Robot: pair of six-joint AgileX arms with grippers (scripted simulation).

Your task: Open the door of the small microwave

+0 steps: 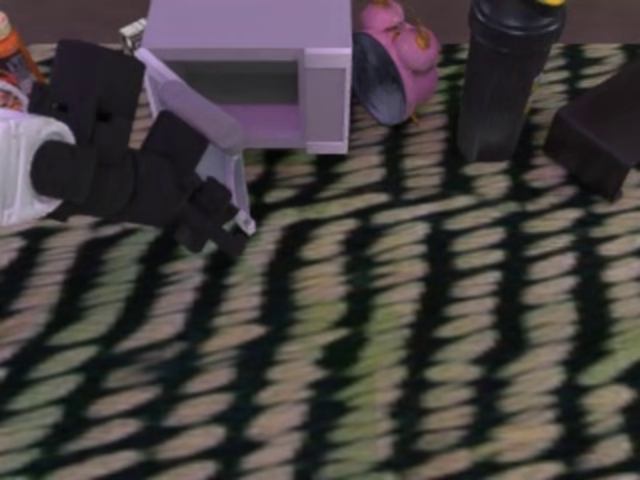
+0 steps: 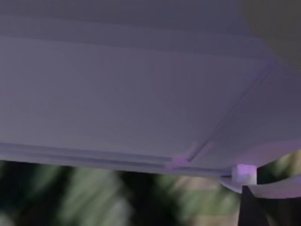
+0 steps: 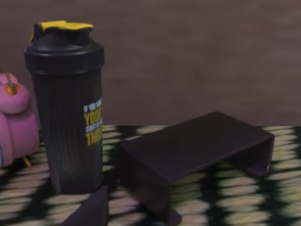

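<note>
Standing at the far left of the tabletop (image 1: 400, 330), the small microwave (image 1: 250, 40) has its purple-tinted cavity exposed, with the control strip at its right. The door (image 1: 195, 110) is swung well out from the front toward the left, angling across the patterned cloth. My left arm reaches in from the left edge, and the left claw (image 1: 215, 220) sits at the door's outer edge, where the white handle shows just beside the dark fingers; whether it is clenched on the handle I cannot tell. The left wrist view is filled by the pale door panel (image 2: 141, 94) seen very close.

Right of the microwave lies a pink alarm clock (image 1: 395, 55), then an upright black shaker bottle (image 1: 505, 75) with a yellow cap, and a dark box (image 1: 595, 135). The right arm stays off at the right.
</note>
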